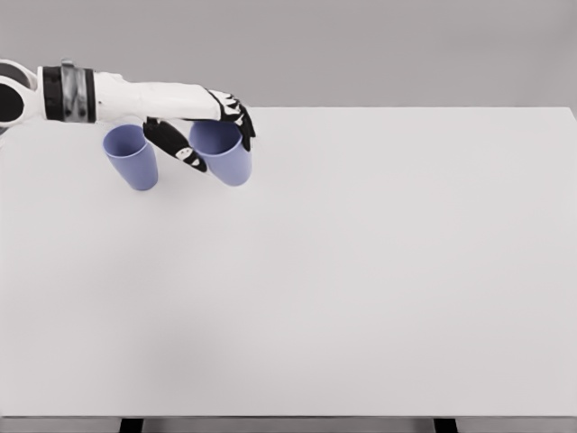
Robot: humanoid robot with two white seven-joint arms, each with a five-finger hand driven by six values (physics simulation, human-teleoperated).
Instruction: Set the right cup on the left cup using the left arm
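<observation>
1. Right cup (225,155): lilac tumbler, open mouth up, tapering to a narrower base. It sits inside the left hand (203,135), fingers over its far rim, thumb down its near-left side.
2. Hand state: curled around the right cup, holding it. I cannot tell whether the cup's base touches the tabletop (361,271) or hangs just above it; it leans slightly.
3. Left cup (132,157): same colour and shape, upright, just to the thumb side of the hand, below the wrist. A narrow gap shows between the two cups; they do not touch.
4. Handling, judged from looks: thin-walled, plastic-like, so probably light. Smooth sides with a taper suggest it could slide downward out of a loose grip. The wall may flex near the rim under a hard squeeze; the base would be stiffer.
5. Where to hold: around the upper body just under the rim, as now, thumb opposite the fingers. This leaves the base free, which is the part that must enter or seat on the left cup.
6. Risk, as a guess: the left cup is equally light and close to the thumb; a brush from the thumb or wrist could tip or push it. A lift well above its rim before crossing over seems sensible.
7. Right arm: not in view.
</observation>
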